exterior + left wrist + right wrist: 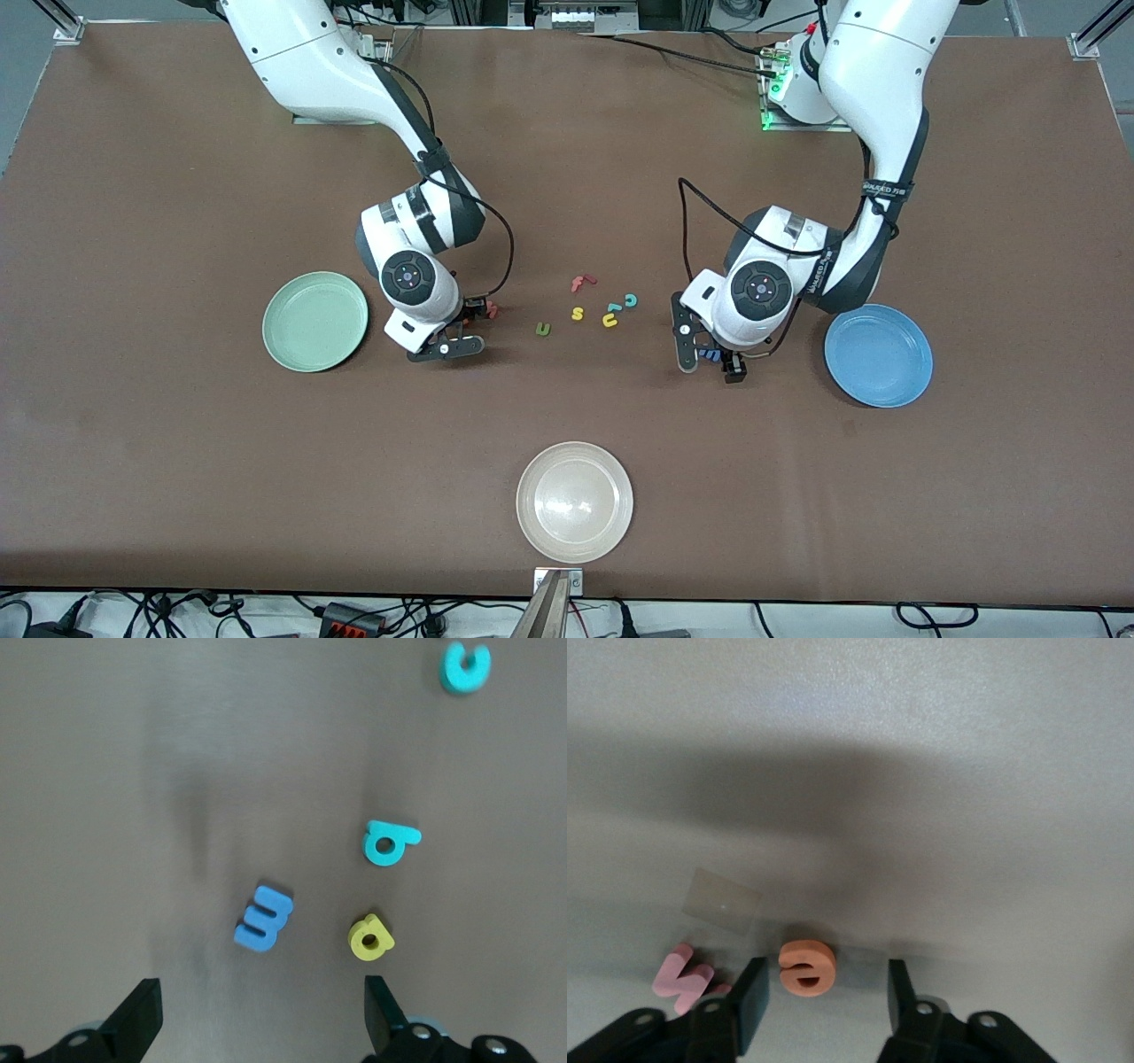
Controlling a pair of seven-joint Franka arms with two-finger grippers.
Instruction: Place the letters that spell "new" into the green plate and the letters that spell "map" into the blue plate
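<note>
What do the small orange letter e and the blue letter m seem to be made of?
Orange letter e: probably soft foam; thick slab shape, matte surface without glare, slightly rounded edges. Blue letter m: likely the same foam; chunky, flat-faced, dull finish with visible side thickness. Hard matte plastic cannot be ruled out by look alone.

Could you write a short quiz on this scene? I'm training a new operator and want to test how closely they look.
1. True or false: the orange e lies between the right gripper fingers.
2. Which letter sits between the open left gripper fingers, which have not closed on it? A) teal p B) blue m C) yellow a
3. Fill in: the green plate and the blue plate each hold ____ letters.

Key
1. True; the fingers stand on either side of it, and the pink w lies just outside them.
2. B
3. no
</note>
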